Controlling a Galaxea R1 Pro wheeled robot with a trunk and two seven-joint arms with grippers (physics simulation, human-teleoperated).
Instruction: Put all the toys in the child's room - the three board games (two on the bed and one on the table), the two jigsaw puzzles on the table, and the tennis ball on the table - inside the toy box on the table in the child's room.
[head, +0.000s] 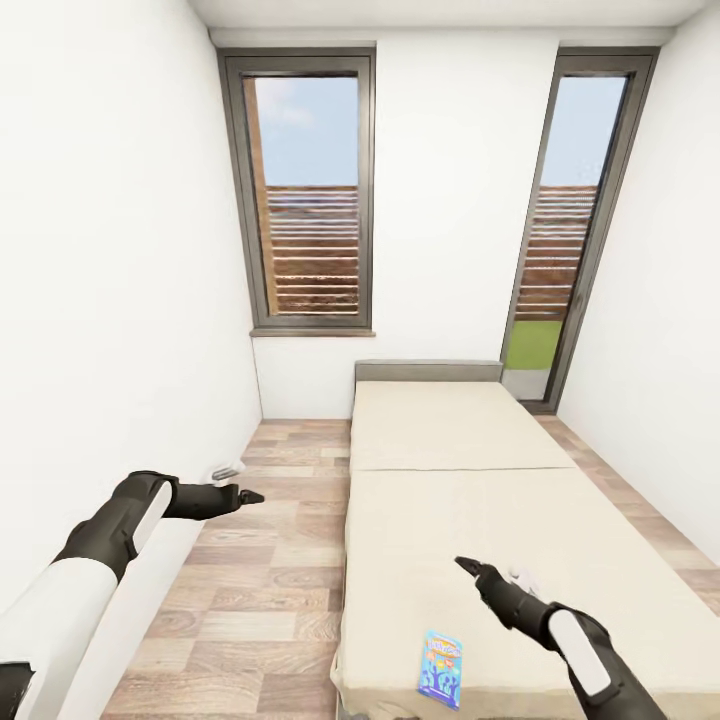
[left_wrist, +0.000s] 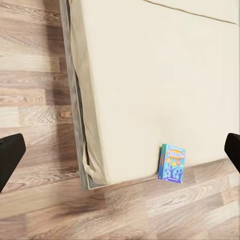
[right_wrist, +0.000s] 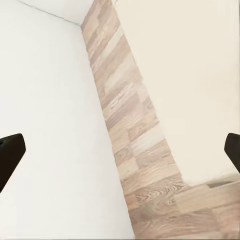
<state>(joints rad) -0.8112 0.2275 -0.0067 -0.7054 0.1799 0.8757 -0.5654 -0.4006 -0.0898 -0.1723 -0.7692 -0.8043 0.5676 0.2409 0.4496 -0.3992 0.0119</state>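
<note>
A small blue board game (head: 443, 668) lies flat on the beige bed (head: 480, 500), close to its near edge. In the left wrist view the same blue box (left_wrist: 172, 163) sits at the mattress corner, next to the wood floor. My right gripper (head: 465, 565) hovers open above the mattress, a little beyond the box and just right of it. Out over the floor, left of the bed, my left gripper (head: 250, 496) is open and holds nothing. The table, the toy box, the jigsaw puzzles and the tennis ball are out of view.
A strip of wood-plank floor (head: 270, 560) runs between the white left wall (head: 110, 350) and the bed. The low grey headboard (head: 428, 371) stands against the far wall under two tall grey-framed windows (head: 308, 190). The right wall closes in beside the bed.
</note>
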